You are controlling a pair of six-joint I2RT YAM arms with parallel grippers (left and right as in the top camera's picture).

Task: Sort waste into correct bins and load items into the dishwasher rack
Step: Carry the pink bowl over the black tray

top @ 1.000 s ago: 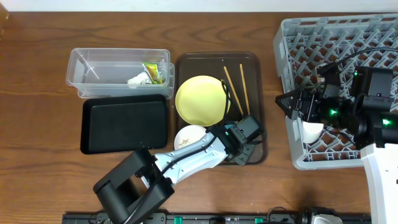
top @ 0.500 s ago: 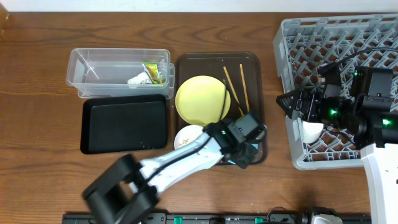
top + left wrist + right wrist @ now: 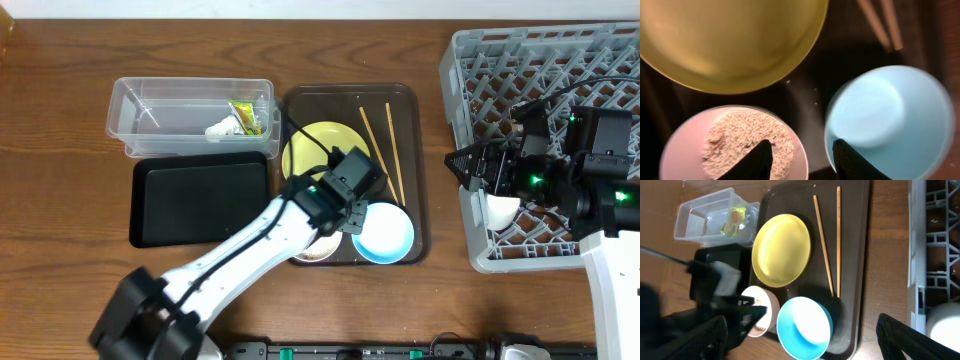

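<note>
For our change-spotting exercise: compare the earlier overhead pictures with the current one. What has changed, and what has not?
The left gripper swung from the brown tray's near corner toward the plate, open and empty. This uncovers the light-blue bowl it had hidden. The right gripper, chopsticks, tub and black tray stayed put.

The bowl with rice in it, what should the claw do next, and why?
Probably slide the left claw over the rim of the rice bowl and grab it. The claw hangs open and empty above the gap between that bowl and the blue bowl, and the rice isn't binned yet.
</note>
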